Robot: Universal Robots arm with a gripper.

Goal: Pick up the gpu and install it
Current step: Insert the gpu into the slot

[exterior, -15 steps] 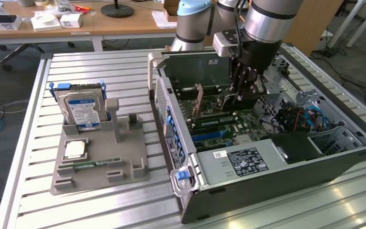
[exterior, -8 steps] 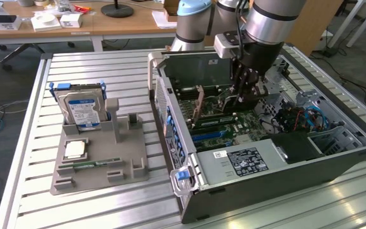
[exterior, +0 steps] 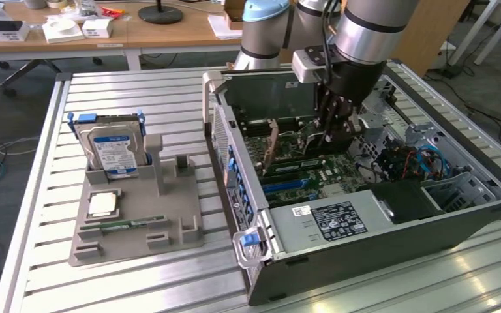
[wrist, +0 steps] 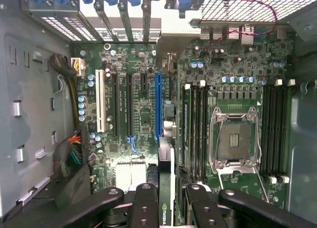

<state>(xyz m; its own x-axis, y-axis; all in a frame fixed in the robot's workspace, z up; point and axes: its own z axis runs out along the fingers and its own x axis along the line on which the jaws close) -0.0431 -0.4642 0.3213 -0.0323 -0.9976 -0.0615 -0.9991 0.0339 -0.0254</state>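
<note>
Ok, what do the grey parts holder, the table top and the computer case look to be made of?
The parts holder looks like matte grey plastic, possibly printed: blocky and a single colour. The table top looks like bare aluminium slats, going by the silvery sheen and long grooves. The computer case looks like sheet metal, painted dark outside and dull grey inside.

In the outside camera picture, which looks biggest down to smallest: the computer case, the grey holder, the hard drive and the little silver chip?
Largest to smallest, as they look in the exterior view:
1. computer case
2. grey holder
3. hard drive
4. silver chip
The gaps are plain, so no two are too close to rank.
</note>
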